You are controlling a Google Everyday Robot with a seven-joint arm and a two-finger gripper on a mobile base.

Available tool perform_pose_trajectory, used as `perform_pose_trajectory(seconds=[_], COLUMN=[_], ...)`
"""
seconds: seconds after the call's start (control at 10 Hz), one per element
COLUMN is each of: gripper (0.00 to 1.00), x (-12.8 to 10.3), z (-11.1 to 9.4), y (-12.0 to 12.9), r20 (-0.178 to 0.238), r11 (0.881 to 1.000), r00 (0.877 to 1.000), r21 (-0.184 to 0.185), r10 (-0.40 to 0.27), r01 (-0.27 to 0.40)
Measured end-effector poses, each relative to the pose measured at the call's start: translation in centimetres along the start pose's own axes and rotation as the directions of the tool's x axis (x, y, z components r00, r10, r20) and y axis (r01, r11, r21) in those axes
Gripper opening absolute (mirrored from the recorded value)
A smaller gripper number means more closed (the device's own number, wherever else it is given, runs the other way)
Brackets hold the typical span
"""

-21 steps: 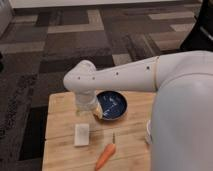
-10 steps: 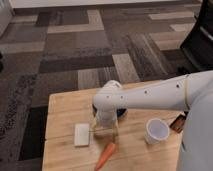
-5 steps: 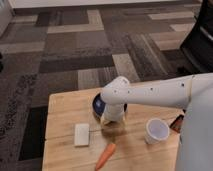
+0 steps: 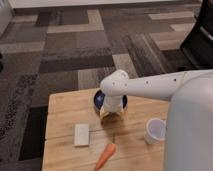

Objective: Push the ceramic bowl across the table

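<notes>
The dark-blue ceramic bowl (image 4: 97,98) sits near the far edge of the light wooden table (image 4: 65,110); only its left and right rims show. My white arm reaches in from the right and its wrist covers the middle of the bowl. The gripper (image 4: 111,115) points down at the bowl's near side, well above the tabletop.
A white cup (image 4: 155,131) stands at the right, close to my arm's body. An orange carrot (image 4: 105,156) lies near the front edge, and a white rectangular block (image 4: 81,134) lies to the left. Patterned carpet lies beyond the table's far edge.
My arm has swung from the table's left toward the middle, uncovering the cup. The wrist now sits over the bowl, which has shifted slightly toward the far edge.
</notes>
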Motion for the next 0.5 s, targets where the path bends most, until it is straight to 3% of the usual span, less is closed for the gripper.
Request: perform_pose_trajectory(seconds=[0.2,0.5], gripper=[0.65,0.65], x=[-2.6,-4.3], z=[-0.4,-1.8], y=[-1.8,-4.3], r20=[-0.004,-0.009], r11=[1.000,0.999], r00=[1.000,1.000], r21=[0.025,0.049], r10=[-0.006,0.021], r01=[0.006,-0.021])
